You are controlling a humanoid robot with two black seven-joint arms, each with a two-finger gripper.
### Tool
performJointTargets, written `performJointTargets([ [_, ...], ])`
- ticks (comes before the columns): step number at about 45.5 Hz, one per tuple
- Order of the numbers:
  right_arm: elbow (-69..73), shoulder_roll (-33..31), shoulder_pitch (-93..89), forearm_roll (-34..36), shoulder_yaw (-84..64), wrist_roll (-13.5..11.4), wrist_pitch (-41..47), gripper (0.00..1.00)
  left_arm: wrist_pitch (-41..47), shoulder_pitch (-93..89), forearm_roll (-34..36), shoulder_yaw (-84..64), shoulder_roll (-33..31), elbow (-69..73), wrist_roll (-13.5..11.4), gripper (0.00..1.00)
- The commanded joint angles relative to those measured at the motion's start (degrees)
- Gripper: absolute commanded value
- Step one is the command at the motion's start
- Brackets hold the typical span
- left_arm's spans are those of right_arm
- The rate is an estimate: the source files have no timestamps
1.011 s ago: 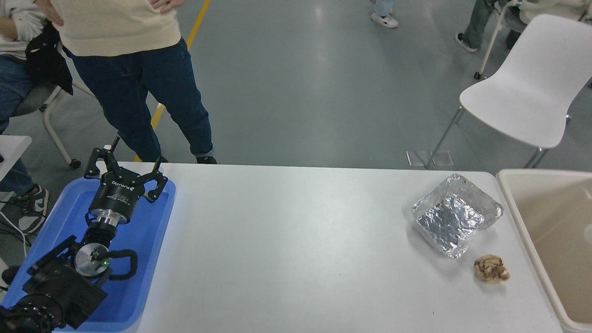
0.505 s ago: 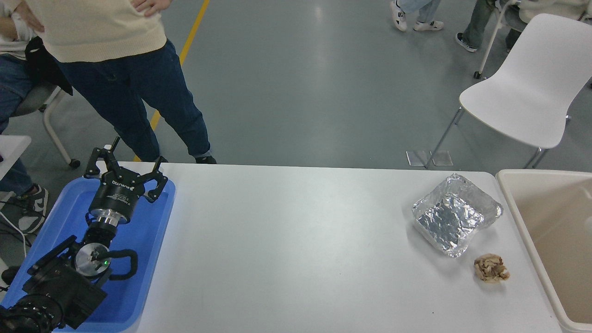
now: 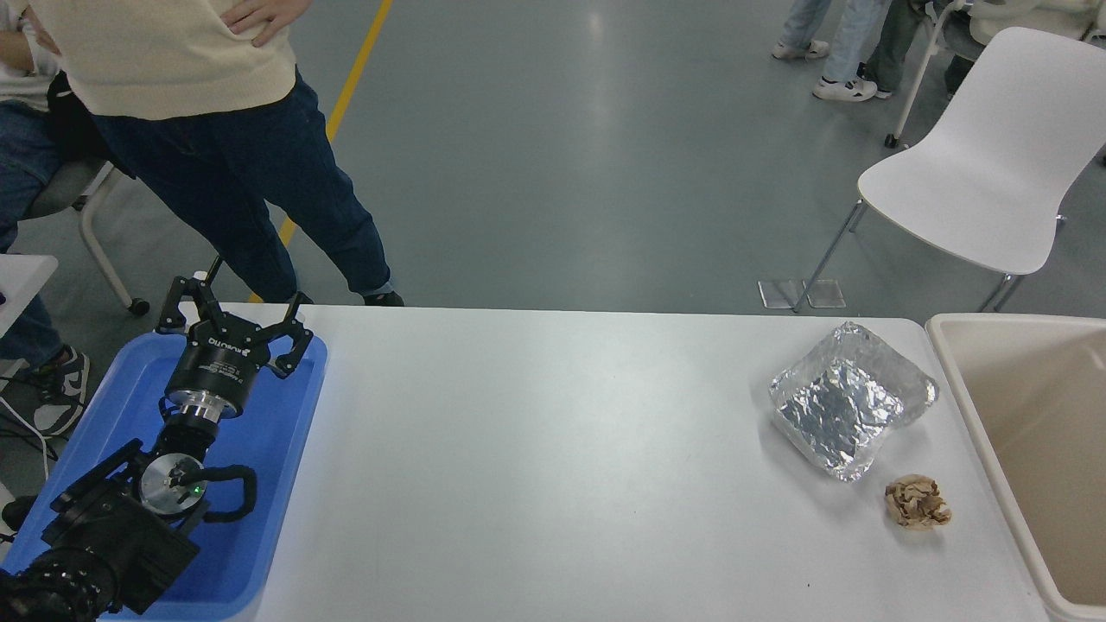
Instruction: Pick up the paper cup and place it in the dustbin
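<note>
No paper cup shows anywhere in the head view; it is out of view or hidden. The dustbin, a large beige plastic bin with a rounded rim, stands off the table's right end, only partly in the picture. My left gripper is parked at the lower left over a blue tray, its fingers spread open with nothing between them. The right arm and its gripper are outside the picture.
A crumpled silver foil tray and a brown paper ball lie near the table's right end. A person in a cream sweater and jeans stands at the far left edge. A white chair stands beyond the table.
The person at the far left has shifted slightly leftward, and people in the background have walked along. The left arm and the things on the table have not moved.
</note>
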Motion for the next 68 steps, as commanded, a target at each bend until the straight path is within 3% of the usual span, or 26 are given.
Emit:
performJointTargets([
  [1, -0.84, 2.07, -1.53, 0.11, 1.87, -2.0, -1.27, 0.0, 0.0, -0.08, 0.0, 0.01, 0.0, 0.0, 0.0, 1.0],
  [3, -0.84, 2.07, -1.53, 0.11, 1.96, -2.0, -1.79, 0.0, 0.0, 0.0, 0.0, 0.01, 0.0, 0.0, 0.0, 1.0],
  [4, -0.84, 2.07, -1.53, 0.2, 1.96, -2.0, -2.32, 0.05, 0.0, 0.0, 0.0, 0.01, 0.0, 0.0, 0.0, 1.0],
  [6, -0.93, 1.98, -1.53, 0.2, 1.96, -1.91, -3.63, 0.35, 0.0, -0.09, 0.0, 0.01, 0.0, 0.0, 0.0, 1.0],
  [8, -1.02, 1.89, -1.27, 0.2, 1.96, -1.91, -5.65, 0.78, 0.0, 0.0, 0.0, 0.01, 0.0, 0.0, 0.0, 1.0],
  [9, -1.02, 1.81, -1.18, 0.2, 1.96, -1.91, -6.97, 0.94, 0.0, 0.0, 0.0, 0.01, 0.0, 0.0, 0.0, 1.0],
  [10, -1.02, 1.81, -1.09, 0.2, 2.05, -1.91, -8.03, 1.0, 0.0, -0.08, 0.0, 0.01, 0.0, 0.0, 0.0, 1.0],
  [15, -0.58, 2.07, -1.44, 0.2, 2.22, -1.91, -11.64, 1.0, 0.0, 0.0, 0.0, 0.01, 0.0, 0.0, 0.0, 1.0],
  [33, 1.61, 1.63, -0.56, 0.11, 2.14, -1.82, -11.64, 1.0, 0.0, -0.09, 0.0, 0.01, 0.0, 0.0, 0.08, 1.0],
  [44, 18.3, -6.19, 8.48, -0.77, 1.52, -1.82, -11.64, 1.0, 0.0, -0.09, 0.0, 0.01, -0.09, 0.0, 0.08, 1.0],
  [68, 45.02, -15.86, 24.65, -0.85, -6.12, -1.56, -10.59, 1.0, 0.0, -0.17, 0.09, 0.01, -0.09, 0.0, 0.26, 1.0],
])
